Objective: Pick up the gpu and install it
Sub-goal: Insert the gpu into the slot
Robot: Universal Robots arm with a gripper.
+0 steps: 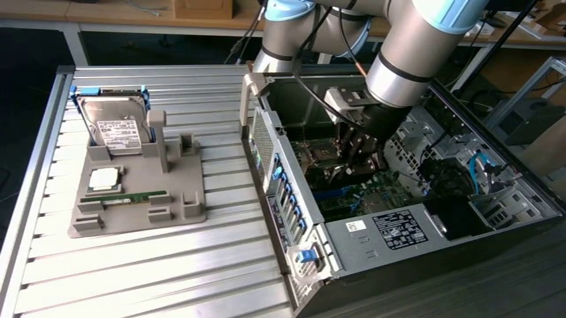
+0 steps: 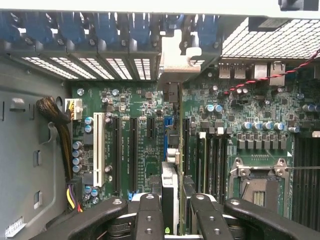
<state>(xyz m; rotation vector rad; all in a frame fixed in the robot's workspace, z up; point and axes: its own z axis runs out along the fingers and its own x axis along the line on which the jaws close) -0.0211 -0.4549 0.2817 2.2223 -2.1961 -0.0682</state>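
Observation:
My gripper (image 1: 356, 154) is down inside the open computer case (image 1: 305, 218), over the motherboard (image 1: 354, 192). In the wrist view its fingers (image 2: 150, 215) are shut on the gpu (image 2: 170, 187). The card shows edge-on as a thin dark strip running away from the gripper (image 2: 175, 207). The card's silver bracket (image 2: 175, 62) reaches the case's rear slot openings. The card stands over the green motherboard (image 2: 140, 125), in line with the expansion slots, beside two black slots (image 2: 134, 155) and a white slot (image 2: 99, 155). I cannot tell whether its edge sits in a slot.
A grey holder (image 1: 132, 212) on the slatted metal table (image 1: 132, 278) carries a silver hard drive (image 1: 119, 129), a processor chip (image 1: 105, 179) and a green memory stick (image 1: 124, 197). Cables (image 2: 60, 130) hang along the case wall. The processor socket (image 2: 257, 182) lies beside the gripper.

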